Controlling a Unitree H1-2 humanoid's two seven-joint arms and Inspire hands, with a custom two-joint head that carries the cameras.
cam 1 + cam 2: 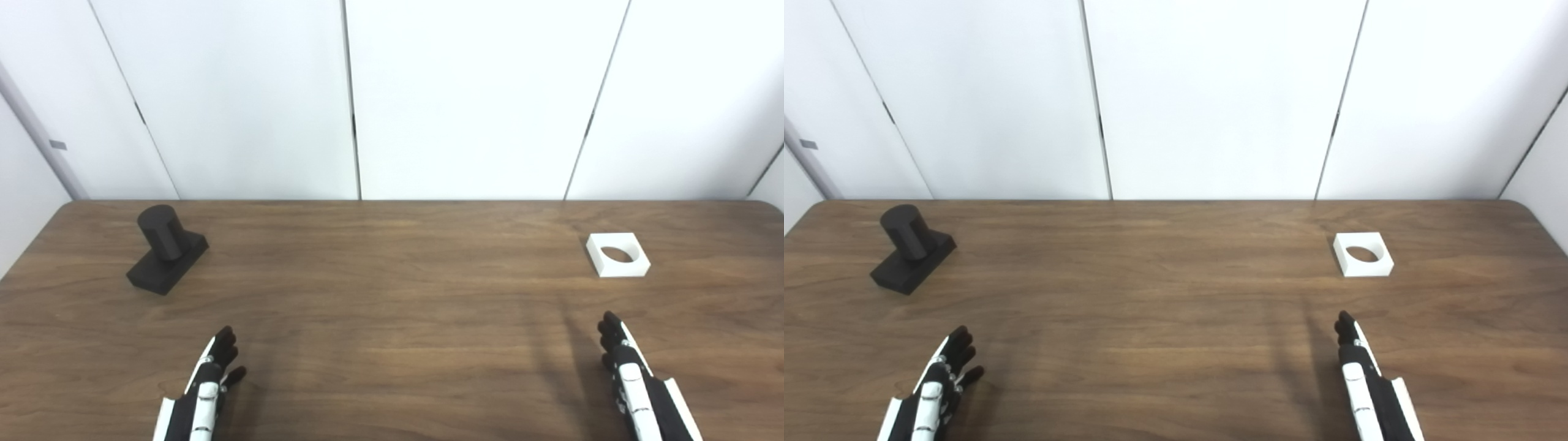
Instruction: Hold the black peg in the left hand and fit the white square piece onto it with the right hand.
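The black peg [165,248], a round post on a rectangular base, stands upright on the table at the far left. The white square piece [617,255] with a round hole lies flat at the far right. My left hand [205,392] hovers near the front edge, well short of the peg, fingers extended and holding nothing. My right hand [634,383] is at the front right, below the white piece, fingers stretched out straight and empty.
The brown wooden table [392,306] spans the whole view, with white wall panels [465,98] right behind its far edge. A wide stretch of wood lies between the peg and the white piece.
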